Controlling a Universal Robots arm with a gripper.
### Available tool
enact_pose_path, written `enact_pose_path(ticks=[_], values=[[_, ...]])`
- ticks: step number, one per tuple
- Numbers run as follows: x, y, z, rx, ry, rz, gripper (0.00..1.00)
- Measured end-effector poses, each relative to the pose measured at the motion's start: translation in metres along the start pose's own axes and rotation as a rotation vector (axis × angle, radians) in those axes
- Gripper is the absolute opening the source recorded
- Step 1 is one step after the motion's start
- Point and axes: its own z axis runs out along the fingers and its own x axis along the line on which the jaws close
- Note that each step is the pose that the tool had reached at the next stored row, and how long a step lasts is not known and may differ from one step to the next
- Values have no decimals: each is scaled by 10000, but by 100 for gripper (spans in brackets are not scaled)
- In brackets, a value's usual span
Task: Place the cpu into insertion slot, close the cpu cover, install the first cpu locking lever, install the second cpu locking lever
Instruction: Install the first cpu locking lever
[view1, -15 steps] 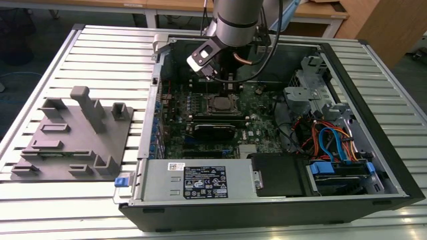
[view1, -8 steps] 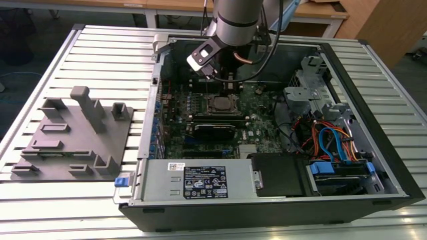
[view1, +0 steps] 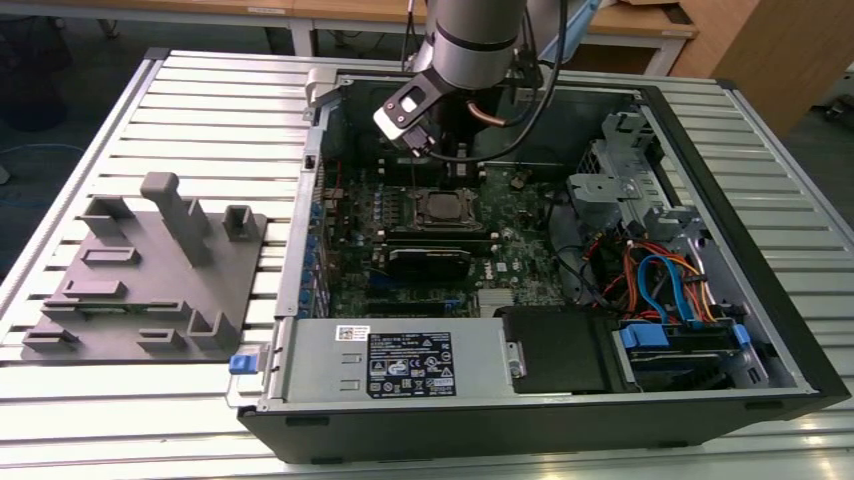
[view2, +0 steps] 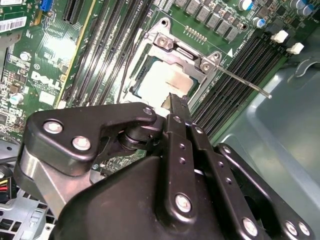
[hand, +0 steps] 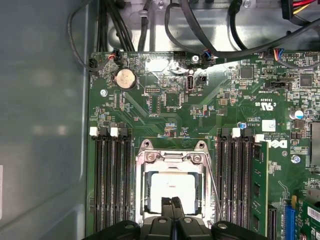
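The cpu (hand: 172, 186) lies flat in the insertion slot (hand: 145, 200), its pale metal top showing through the window of the cpu cover (hand: 172, 156). The silvery cover frame lies down around the chip in both wrist views. My gripper (hand: 174, 202) hovers just above the chip's near edge, shut with nothing between its black fingers. In the second wrist view the gripper (view2: 175, 100) points at the cpu (view2: 167, 80), and a thin locking lever (view2: 245, 82) juts out beside the cover (view2: 200, 65). In the exterior view the arm (view1: 467, 40) stands over the insertion slot (view1: 441, 208).
Long black memory slots (hand: 112, 185) flank the socket on both sides. The open computer case (view1: 747, 230) walls in the motherboard, with cables and drive bays at the exterior view's right. A grey fixture block (view1: 147, 280) sits on the slatted table at the exterior view's left.
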Motion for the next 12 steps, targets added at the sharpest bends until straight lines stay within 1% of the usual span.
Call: enact_pose_path(ticks=[12], values=[[1, 0, -20, -1, 16, 2, 11]])
